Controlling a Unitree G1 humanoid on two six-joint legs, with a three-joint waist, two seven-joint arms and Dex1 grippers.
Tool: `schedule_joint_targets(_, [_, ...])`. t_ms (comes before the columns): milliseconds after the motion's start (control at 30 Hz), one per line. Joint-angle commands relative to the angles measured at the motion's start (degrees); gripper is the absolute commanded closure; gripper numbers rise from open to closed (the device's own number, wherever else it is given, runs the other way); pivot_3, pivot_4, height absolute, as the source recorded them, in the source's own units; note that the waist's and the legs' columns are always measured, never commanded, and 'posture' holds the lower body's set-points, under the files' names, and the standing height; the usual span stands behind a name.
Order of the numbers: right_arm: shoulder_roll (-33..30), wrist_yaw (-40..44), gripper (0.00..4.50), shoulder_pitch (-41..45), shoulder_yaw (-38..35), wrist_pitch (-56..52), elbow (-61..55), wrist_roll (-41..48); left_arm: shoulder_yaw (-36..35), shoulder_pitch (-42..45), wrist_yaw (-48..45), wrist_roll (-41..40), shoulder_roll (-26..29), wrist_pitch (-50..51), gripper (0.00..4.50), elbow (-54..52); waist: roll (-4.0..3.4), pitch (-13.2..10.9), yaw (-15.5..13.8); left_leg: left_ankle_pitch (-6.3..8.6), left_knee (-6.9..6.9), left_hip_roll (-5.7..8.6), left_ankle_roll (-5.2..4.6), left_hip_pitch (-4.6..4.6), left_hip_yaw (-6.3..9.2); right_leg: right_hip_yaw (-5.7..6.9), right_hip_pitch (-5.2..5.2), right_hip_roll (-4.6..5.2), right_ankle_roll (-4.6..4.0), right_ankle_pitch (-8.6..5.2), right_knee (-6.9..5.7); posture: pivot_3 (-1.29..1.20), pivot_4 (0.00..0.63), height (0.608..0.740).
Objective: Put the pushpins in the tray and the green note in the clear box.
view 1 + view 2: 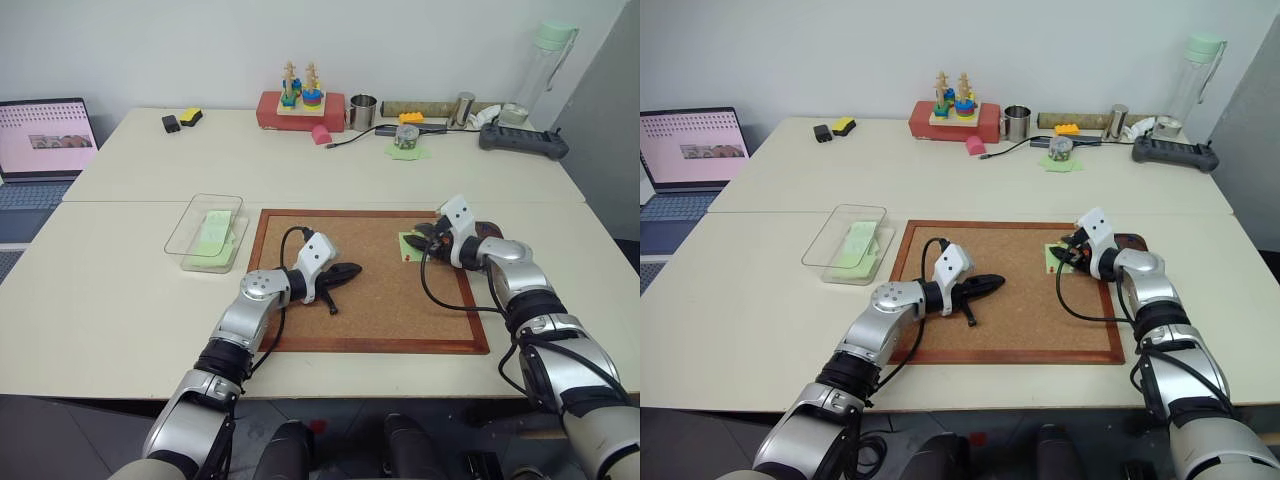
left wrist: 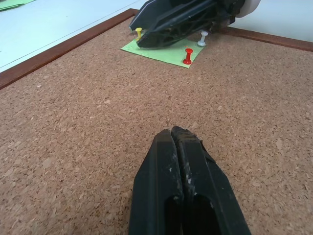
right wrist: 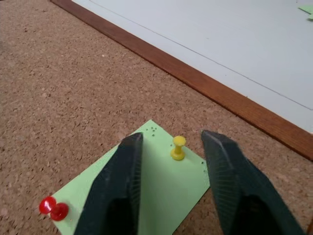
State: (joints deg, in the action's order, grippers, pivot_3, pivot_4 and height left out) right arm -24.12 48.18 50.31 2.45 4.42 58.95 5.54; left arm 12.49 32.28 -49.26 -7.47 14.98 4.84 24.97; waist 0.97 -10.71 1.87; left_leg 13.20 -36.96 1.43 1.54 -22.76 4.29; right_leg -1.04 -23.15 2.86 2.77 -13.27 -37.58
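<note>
The green note (image 3: 161,188) lies pinned at the far right of the corkboard (image 1: 370,310). A yellow pushpin (image 3: 178,148), a red pushpin (image 3: 53,208) and a white pushpin (image 2: 202,39) stand in it. My right gripper (image 3: 173,136) hovers low over the note, open, its fingers (image 3: 122,186) on either side of the yellow pin without touching it. The dark brown tray (image 1: 1131,239) peeks out just behind that wrist. My left gripper (image 2: 178,142) is shut and empty, resting on the cork at mid-board. The clear box (image 1: 205,232), left of the board, holds a paler green sheet.
A laptop (image 1: 45,140) sits at the far left edge. Along the back of the table are a red base with stacking toys (image 1: 300,105), a metal cup (image 1: 362,112), a black device (image 1: 522,140), a bottle (image 1: 545,65) and a cable (image 1: 360,135).
</note>
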Motion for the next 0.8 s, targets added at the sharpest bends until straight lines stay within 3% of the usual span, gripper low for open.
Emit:
schedule_joint_targets(33, [0.23,0.06,3.45,1.58,-1.31,1.78,0.57,-0.24,-0.04,-1.39,0.23,0.94,0.6,0.99,4.5,-0.56,0.0,0.0,0.0,0.0,0.0,0.0,0.0,0.01,0.0,0.0,-0.01,0.0,0.0,0.0,-0.03,0.0,0.15,0.74])
schedule_joint_targets(200, [0.3,0.21,4.44,1.85,-1.54,2.34,1.1,-0.47,-0.11,-2.05,0.45,1.14,0.79,1.32,4.5,-1.15,0.0,0.0,0.13,0.0,0.0,0.0,0.0,0.04,0.0,-0.01,-0.02,0.0,0.0,0.0,-0.09,0.0,0.15,0.74])
schedule_joint_targets(800, [0.48,4.51,4.44,2.73,-7.87,-6.14,-3.66,6.6,-0.07,-2.56,1.05,1.75,0.47,1.91,4.5,0.15,0.0,0.0,0.17,0.0,0.01,-0.01,0.0,0.05,0.0,-0.02,-0.03,-0.02,-0.01,-0.01,-0.11,0.0,0.15,0.74])
